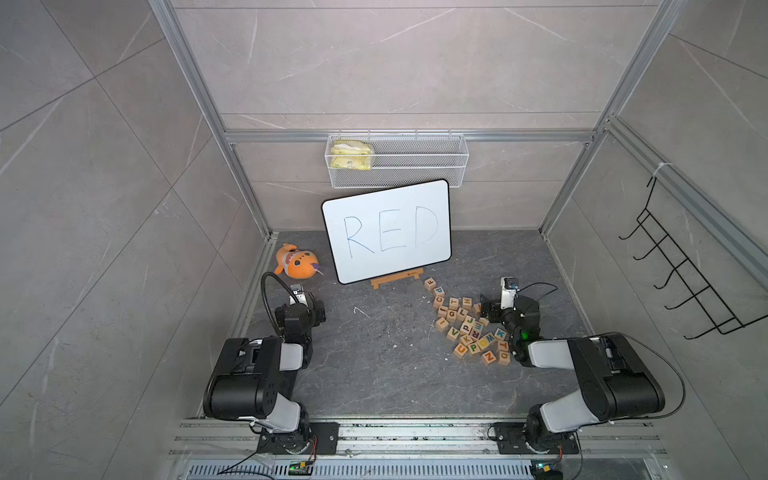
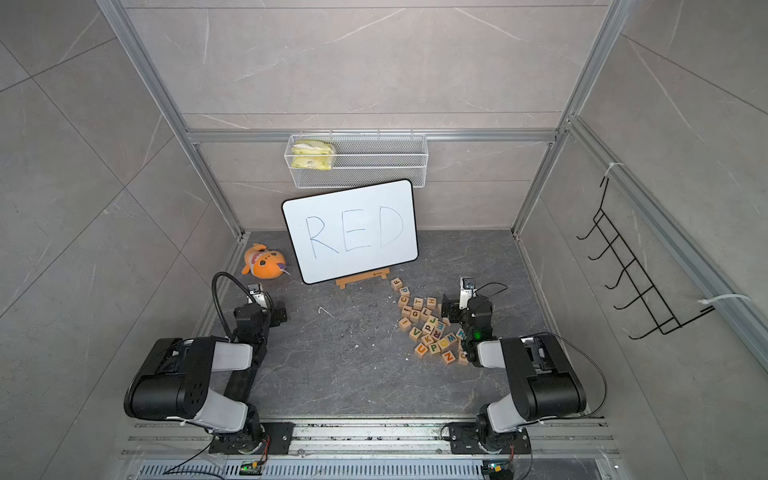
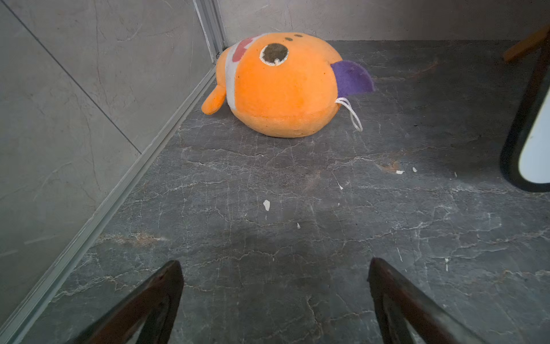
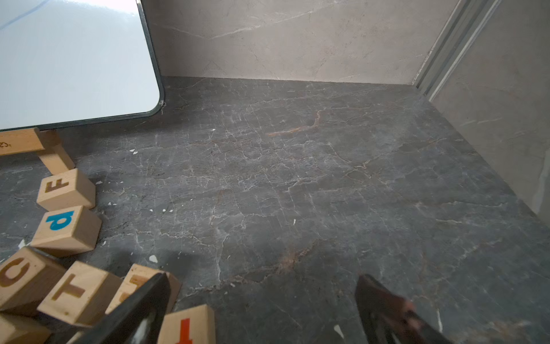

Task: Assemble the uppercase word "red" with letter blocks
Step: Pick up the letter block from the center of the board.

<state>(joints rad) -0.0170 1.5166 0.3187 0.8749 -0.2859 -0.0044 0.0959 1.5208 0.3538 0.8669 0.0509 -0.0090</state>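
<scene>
Letter blocks (image 1: 469,324) are heaped on the table (image 1: 374,374), just beside the right gripper (image 4: 263,281), whose fingers (image 4: 143,303) are spread wide and empty. The left gripper (image 3: 275,265) is also wide and empty, well apart from them.

Risk: packed neighbours may be knocked when 1 block is pinched.

A purple R (image 1: 476,333) is made out mid-pile. E and D seem to be in view too.

The white board (image 1: 386,230) bears handwritten blue "RED". Of the letter blocks (image 1: 469,324), nearest the board sits the F block (image 4: 66,188), then a blue P block (image 4: 67,229), a brown C block (image 4: 23,274) and a T block (image 4: 78,293). Far from it lie a U block (image 1: 461,350) and an N block (image 1: 489,356).
</scene>
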